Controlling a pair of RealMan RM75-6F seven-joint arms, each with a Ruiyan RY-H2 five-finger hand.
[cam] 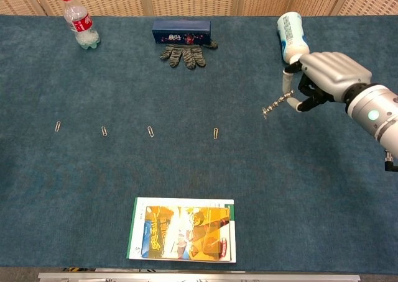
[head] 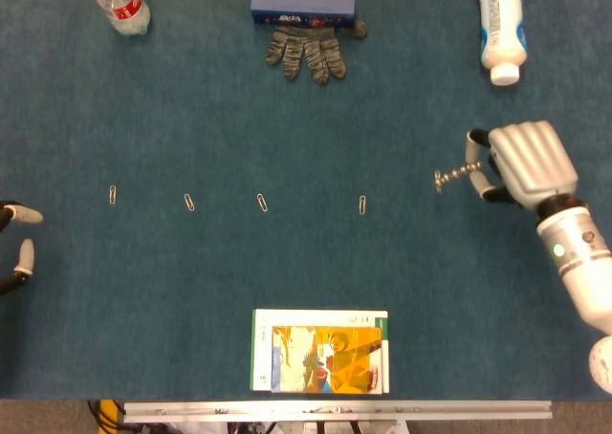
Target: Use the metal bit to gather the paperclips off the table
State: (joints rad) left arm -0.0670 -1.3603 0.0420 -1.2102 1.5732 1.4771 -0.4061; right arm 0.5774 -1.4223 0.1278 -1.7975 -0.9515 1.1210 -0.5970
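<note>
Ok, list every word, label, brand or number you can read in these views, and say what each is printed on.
None can be read.
Book: cover print too blurred.
Clear bottle: red label, text too small.
White bottle: blue print, illegible.
Blue box: small marks, unreadable.

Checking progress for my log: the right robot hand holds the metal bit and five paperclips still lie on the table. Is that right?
Not five: the head view shows four paperclips in a row on the table. The right robot hand does hold the metal bit.
</note>
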